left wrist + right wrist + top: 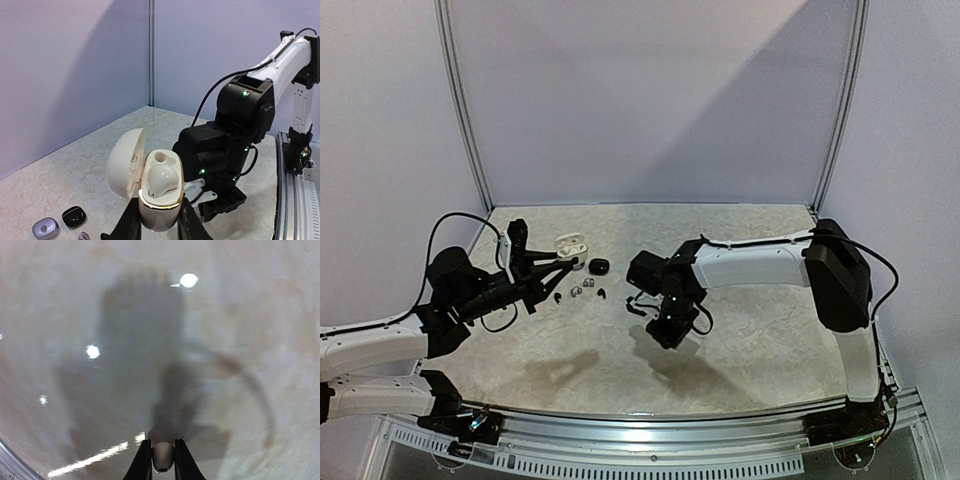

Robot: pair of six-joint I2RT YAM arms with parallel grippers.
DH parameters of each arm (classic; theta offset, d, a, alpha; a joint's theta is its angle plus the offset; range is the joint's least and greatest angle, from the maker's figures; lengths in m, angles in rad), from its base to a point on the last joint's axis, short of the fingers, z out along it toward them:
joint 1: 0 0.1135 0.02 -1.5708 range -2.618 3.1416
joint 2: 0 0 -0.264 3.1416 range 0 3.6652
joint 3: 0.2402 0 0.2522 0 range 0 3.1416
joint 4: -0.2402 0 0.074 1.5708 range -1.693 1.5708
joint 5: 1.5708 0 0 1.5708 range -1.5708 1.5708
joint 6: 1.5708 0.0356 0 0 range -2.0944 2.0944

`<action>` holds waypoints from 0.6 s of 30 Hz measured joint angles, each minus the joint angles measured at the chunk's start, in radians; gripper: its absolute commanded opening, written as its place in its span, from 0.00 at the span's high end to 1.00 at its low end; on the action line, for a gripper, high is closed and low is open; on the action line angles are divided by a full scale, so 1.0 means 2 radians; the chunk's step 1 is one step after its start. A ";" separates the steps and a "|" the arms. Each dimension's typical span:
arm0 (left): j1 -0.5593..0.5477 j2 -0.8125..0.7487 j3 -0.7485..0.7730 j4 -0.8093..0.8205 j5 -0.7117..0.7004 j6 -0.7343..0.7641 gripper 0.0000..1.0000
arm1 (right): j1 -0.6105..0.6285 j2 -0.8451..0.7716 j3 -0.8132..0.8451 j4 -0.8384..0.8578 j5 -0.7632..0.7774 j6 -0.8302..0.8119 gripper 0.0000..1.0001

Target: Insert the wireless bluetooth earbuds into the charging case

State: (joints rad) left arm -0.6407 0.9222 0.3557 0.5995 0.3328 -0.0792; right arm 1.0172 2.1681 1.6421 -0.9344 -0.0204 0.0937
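2 arms out, both grippers closed on a load.
Left gripper (159, 224), reaching from lower left, pinches the charging case (159, 195); right gripper (162, 465) points down mid-frame, nipping an earbud (162, 456).

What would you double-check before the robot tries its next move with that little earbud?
1. Left gripper clamps the white charging case: ok.
2. Lid open: ok.
3. Empty slot free beside the seated earbud: ok.
4. Right gripper pinches the held earbud: ok.
5. Right gripper lined up over the case: not ok, it hangs over bare table off to the side.
6. Held earbud turned to match the slot: cannot tell.
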 measured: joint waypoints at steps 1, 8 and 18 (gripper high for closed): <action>0.000 0.000 0.000 0.000 0.000 0.000 1.00 | -0.007 -0.002 -0.003 0.001 0.017 0.006 1.00; 0.000 0.000 0.000 0.000 0.000 0.002 1.00 | -0.089 -0.008 -0.021 0.003 0.151 0.031 1.00; 0.000 0.001 0.000 0.000 0.000 0.006 1.00 | -0.128 0.013 -0.028 0.006 0.293 0.043 0.97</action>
State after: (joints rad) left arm -0.6403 0.9245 0.3557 0.5991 0.3321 -0.0669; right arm 0.7609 2.1941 1.5856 -0.9234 0.5663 0.1806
